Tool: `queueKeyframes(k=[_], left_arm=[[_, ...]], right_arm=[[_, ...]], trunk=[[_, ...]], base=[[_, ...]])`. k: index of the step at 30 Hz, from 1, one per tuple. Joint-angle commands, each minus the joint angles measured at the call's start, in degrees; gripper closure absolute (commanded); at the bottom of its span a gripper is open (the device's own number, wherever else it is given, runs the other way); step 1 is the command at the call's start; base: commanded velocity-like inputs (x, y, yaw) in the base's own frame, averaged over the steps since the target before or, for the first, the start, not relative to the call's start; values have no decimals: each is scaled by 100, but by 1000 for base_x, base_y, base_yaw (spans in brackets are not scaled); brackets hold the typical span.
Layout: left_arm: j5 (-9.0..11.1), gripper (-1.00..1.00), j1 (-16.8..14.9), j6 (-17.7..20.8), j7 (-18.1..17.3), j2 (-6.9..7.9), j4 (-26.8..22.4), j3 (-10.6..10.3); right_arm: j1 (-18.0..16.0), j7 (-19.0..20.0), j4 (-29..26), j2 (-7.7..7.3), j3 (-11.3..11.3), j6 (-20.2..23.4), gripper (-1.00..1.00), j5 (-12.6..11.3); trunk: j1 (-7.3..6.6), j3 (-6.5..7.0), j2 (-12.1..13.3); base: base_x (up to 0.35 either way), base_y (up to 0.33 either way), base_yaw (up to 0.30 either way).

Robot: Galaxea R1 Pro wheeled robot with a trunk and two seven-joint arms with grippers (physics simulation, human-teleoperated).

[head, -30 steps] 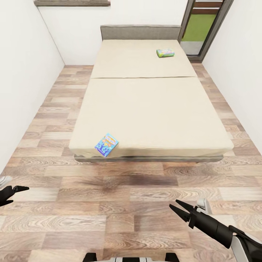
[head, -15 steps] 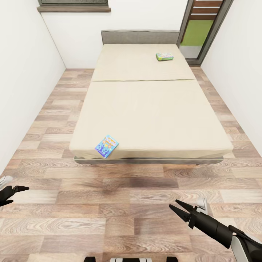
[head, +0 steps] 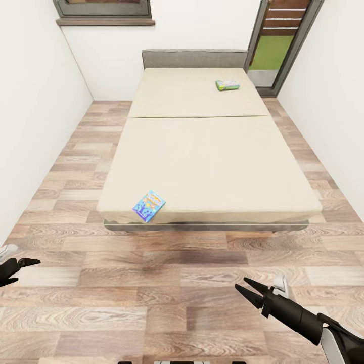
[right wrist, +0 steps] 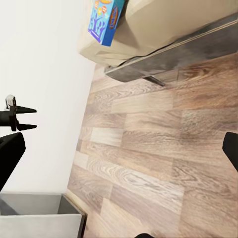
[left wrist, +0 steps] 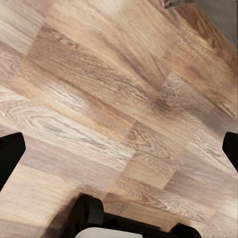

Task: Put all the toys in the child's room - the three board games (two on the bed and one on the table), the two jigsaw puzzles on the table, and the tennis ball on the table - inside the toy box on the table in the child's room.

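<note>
Blue board game (right wrist: 105,19) on bed (right wrist: 163,29) corner

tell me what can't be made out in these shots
- Print on the green-edged board game: too small in the head view.
- Blue board game: cut off by the right wrist view's edge.
- Left gripper: mostly cut off at the head view's edge.
- Grey bin-like corner: cropped in the right wrist view, identity unclear.

Bed (head: 207,162): blue board game (head: 148,206) at near edge, green-edged board game (head: 227,85) near headboard.
</note>
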Motion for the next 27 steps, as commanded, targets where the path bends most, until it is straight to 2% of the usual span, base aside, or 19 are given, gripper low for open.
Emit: queueKeyframes(k=[1, 23, 27], left_arm=[[-17, -100, -4, 24, -20, -2, 2, 24], [-17, -100, -4, 24, -20, -8, 2, 33], [-17, -100, -4, 24, -20, -9, 2, 33]], right_arm=[[-2, 6, 1, -1, -3, 43, -100, -32], [-2, 2, 0, -1, 1, 43, -100, -28], [-2, 2, 3, -1, 1, 43, -100, -28]], trunk=[[0, 7, -1], [0, 216, -1], [88, 182, -162]], base=[[0, 0, 0], [0, 0, 0], [0, 0, 0]])
